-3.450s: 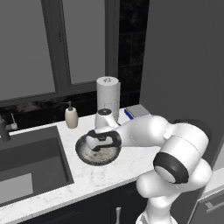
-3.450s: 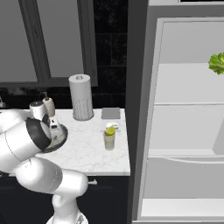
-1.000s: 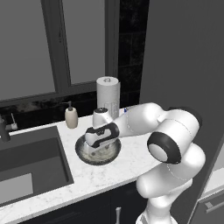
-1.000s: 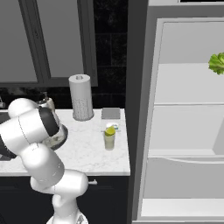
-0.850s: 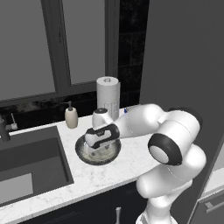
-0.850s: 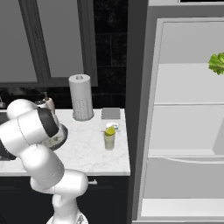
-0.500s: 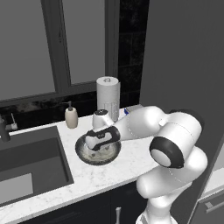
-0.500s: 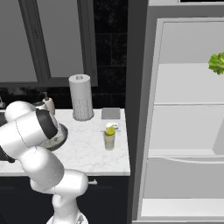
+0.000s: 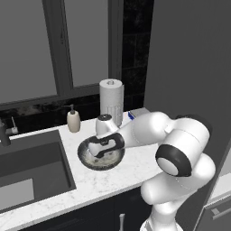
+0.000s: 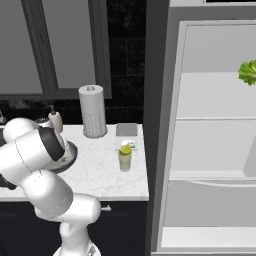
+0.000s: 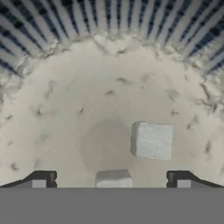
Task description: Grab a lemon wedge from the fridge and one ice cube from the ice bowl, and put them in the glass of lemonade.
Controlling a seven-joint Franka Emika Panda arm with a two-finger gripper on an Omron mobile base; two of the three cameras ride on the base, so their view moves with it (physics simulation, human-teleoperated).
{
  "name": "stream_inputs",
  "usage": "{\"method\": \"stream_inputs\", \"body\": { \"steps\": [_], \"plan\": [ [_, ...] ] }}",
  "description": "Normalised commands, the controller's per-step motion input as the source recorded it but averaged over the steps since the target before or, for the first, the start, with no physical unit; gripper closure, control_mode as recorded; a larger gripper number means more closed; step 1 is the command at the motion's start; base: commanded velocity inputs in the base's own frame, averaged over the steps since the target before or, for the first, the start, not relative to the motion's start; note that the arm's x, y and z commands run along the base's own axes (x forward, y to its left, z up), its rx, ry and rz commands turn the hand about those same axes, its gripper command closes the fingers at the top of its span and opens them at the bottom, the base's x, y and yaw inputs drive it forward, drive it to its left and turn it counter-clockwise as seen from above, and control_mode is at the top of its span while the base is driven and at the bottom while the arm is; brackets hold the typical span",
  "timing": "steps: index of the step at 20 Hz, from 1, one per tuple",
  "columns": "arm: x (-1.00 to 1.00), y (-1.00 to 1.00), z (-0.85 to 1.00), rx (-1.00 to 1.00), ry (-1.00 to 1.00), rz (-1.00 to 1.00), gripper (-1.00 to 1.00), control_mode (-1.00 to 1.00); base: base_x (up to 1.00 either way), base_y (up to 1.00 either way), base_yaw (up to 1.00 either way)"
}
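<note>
The fridge [image 10: 210, 135] stands open at the right of the counter [image 10: 100, 172], and the glass of lemonade [image 10: 125, 157] waits near the counter's right edge, with a yellow-green piece on its rim. The ice bowl [image 9: 101, 155] lies under the hand. The gripper [image 11: 111, 179] is spread wide and holds nothing; one ice cube [image 11: 113, 178] sits between its tips, another cube [image 11: 152, 140] just beyond. I think it should descend straight and close gently, avoiding the bowl's ribbed wall. The paper towel roll [image 9: 111, 95] stands close behind, so lifting upward is safest.

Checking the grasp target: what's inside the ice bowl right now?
Hand view: the ice bowl holds two pale ice cubes on its whitish floor, one in full view, one low between the open hand's fingertips, its near part cut off. In the left base view the hand covers the interior.
</note>
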Motion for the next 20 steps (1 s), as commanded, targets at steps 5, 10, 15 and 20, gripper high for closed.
{"method": "stream_inputs", "body": {
  "steps": [5,10,15,20],
  "plan": [
    [-0.06,-0.02,-0.01,0.0,-0.03,0.0,-1.0,-1.0,0.0,0.0,0.0],
    [-0.16,-0.01,0.0,0.0,0.0,0.0,-1.0,-1.0,0.0,0.0,0.0],
    [0.0,0.0,-0.07,0.0,0.0,0.0,-1.0,-1.0,0.0,0.0,0.0],
    [0.0,0.0,-0.15,0.0,0.0,0.0,-1.0,-1.0,0.0,0.0,0.0]
  ]
}}
